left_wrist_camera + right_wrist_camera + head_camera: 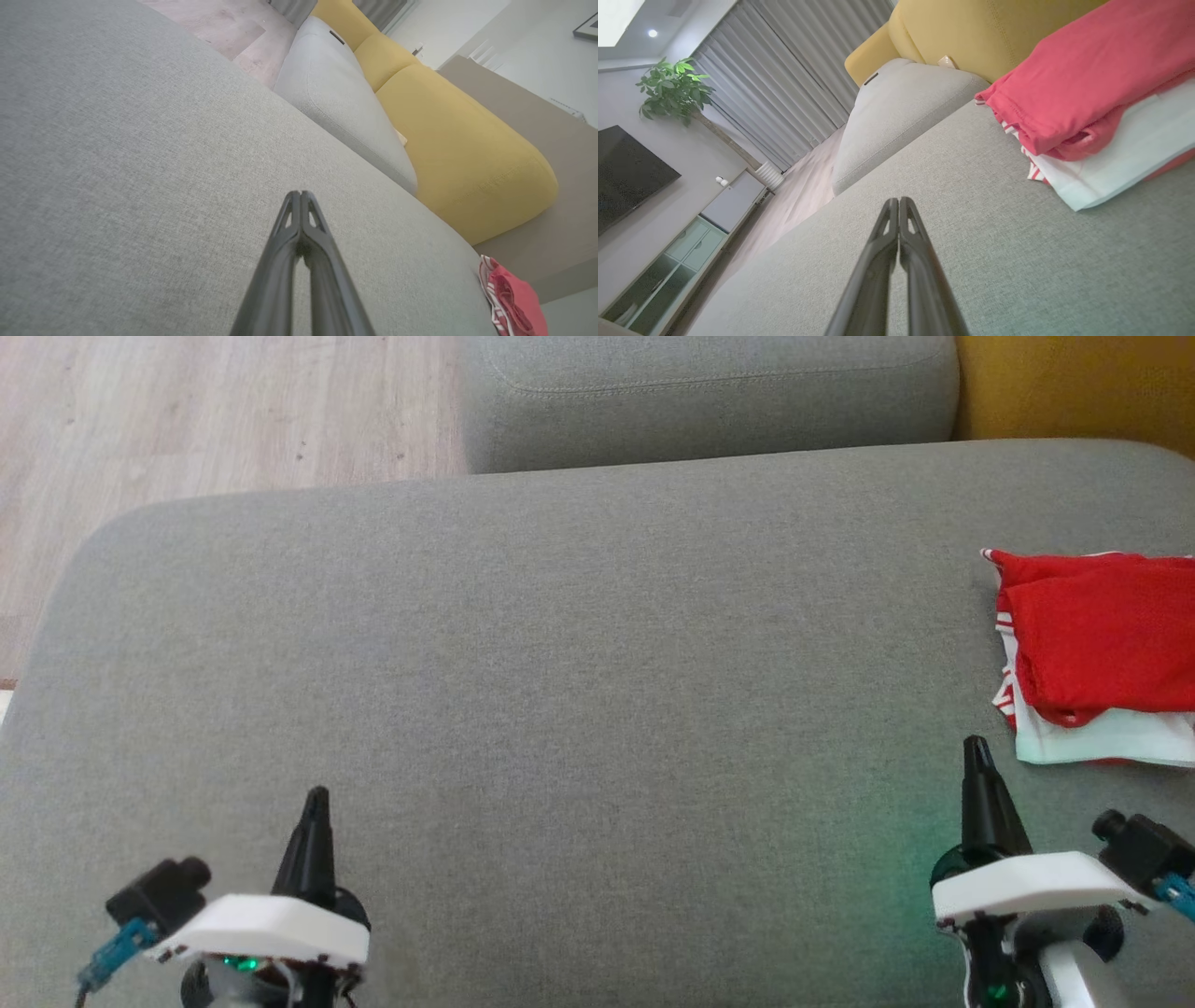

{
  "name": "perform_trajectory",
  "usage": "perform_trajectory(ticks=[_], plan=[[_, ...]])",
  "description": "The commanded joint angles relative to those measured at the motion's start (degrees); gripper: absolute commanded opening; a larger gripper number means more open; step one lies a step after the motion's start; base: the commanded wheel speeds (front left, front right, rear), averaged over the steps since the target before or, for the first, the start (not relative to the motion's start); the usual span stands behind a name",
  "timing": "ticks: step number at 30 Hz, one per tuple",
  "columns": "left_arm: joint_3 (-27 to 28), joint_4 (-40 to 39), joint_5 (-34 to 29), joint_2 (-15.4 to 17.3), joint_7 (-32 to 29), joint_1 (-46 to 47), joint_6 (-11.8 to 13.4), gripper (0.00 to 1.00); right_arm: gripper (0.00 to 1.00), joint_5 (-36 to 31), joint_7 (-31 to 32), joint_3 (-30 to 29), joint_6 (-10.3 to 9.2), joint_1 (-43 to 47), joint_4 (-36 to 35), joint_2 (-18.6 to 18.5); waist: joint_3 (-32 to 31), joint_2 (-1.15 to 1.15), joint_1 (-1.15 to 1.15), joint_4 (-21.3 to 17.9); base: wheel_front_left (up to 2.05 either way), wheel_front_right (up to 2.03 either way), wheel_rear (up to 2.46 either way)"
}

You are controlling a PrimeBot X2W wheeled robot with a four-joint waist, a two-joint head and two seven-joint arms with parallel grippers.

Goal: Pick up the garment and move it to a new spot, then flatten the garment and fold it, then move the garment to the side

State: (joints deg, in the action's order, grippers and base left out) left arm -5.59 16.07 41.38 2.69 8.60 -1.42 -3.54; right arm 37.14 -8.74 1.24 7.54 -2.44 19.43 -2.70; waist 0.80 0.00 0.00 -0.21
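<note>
The folded red-and-white garment (1097, 635) lies on the sofa (560, 663), far right, and the head view's edge cuts off its outer part. The left fingers (310, 845) and right fingers (985, 803) are each pressed together and hold nothing. The right fingers are near the garment, apart from it. Whether either pair touches the sofa is unclear.

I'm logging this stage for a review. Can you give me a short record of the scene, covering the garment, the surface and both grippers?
surface: grey sofa seat
garment: red and white, folded, lying on the seat's right side
left gripper: jaws shut, holding nothing, over bare seat
right gripper: jaws shut, holding nothing, near the garment but apart from it
behind: grey cushion, yellow cushion
</note>
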Motion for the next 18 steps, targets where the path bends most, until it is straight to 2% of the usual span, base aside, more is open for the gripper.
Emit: perform_trajectory(ticks=[1, 18], plan=[[1.45, -1.97, 1.50, 0.20, -0.35, 3.26, -0.41, 0.00, 0.00, 1.77, 0.39, -0.12, -0.02, -2.83, -2.13, -0.56, -0.01, 0.00, 0.00, 0.01, 0.00, 0.00, 0.00], [3.49, -1.98, 11.23, 0.24, -3.20, 4.11, -1.10, 0.00, 0.00, 12.43, 3.12, -1.39, -0.02, -2.99, -2.79, -0.65, -0.13, 0.00, 0.00, 0.05, 0.00, 0.00, 0.00]])
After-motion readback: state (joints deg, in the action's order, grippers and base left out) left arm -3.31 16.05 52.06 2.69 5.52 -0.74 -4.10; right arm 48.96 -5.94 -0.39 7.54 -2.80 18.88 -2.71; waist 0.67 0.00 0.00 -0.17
